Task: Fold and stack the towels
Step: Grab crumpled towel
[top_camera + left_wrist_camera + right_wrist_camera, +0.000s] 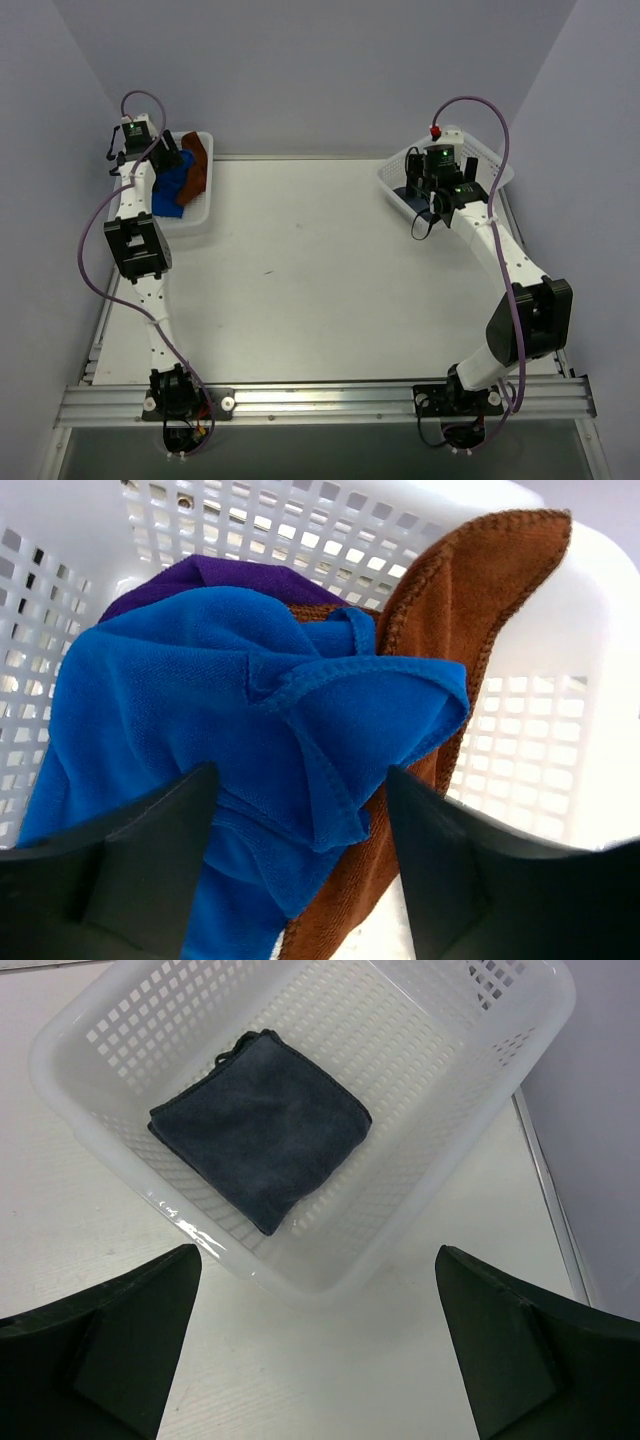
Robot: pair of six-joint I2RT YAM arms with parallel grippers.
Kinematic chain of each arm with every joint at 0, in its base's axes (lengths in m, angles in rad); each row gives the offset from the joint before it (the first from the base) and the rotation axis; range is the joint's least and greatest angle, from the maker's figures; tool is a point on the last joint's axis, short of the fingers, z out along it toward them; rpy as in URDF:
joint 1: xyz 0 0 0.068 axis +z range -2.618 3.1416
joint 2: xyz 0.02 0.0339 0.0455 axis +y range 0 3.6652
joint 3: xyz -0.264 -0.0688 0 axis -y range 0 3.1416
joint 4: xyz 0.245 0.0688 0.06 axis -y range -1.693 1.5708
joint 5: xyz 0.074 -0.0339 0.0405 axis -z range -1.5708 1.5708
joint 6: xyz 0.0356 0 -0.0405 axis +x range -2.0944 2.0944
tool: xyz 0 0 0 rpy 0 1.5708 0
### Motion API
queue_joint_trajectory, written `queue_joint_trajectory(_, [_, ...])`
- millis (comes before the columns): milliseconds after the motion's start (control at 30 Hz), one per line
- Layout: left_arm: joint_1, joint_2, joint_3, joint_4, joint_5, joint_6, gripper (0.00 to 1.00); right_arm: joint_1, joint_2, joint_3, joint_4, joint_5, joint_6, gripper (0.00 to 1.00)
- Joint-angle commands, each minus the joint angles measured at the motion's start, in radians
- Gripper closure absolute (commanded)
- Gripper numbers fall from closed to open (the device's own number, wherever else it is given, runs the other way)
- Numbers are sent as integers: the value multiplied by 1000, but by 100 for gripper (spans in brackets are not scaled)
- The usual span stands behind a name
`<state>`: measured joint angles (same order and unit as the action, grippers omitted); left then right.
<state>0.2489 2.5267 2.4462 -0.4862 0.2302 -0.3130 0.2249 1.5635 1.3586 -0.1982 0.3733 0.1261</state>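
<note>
In the left wrist view a bright blue towel (200,690) lies crumpled on top of a rust-brown towel (470,590) and a dark purple towel (220,575), all inside the left white mesh basket (530,750). My left gripper (300,850) is down in this basket, its jaws apart on either side of a fold of the blue towel. A folded grey towel (260,1125) lies flat in the right basket (300,1285). My right gripper (315,1350) hangs open over the table just in front of that basket, with nothing in it.
The left basket (205,215) stands at the table's far left and the right basket (490,165) at the far right, near the table's edge (545,1190). White tabletop (320,270) lies between them. Grey walls close in both sides.
</note>
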Motion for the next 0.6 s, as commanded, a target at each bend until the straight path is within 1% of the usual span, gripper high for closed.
queue_joint_trajectory(0, [1, -9, 62, -2, -28, 14, 52, 13, 4, 14, -50, 56, 30, 0])
queue_joint_trajectory(67, [1, 3, 73, -6, -41, 18, 72, 11, 3, 13, -73, 65, 33, 0])
queue_joint_trajectory(100, [1, 4, 73, -3, -43, 17, 97, 11, 1, 11, -76, 72, 35, 0])
queue_joint_trajectory(233, [1, -31, 53, 35, -25, 29, 98, 11, -10, -9, -89, 85, 38, 0])
queue_joint_trajectory(300, [1, -68, 2, 81, -6, 20, 98, 13, -17, -13, -95, 88, 47, 0])
queue_joint_trajectory(500, [0, -271, -166, 219, 6, 14, 98, 14, -52, -56, -78, 79, 58, 0])
queue_joint_trajectory(567, [0, -366, -232, 248, 6, 14, 98, 16, -68, -78, -72, 66, 60, 0])
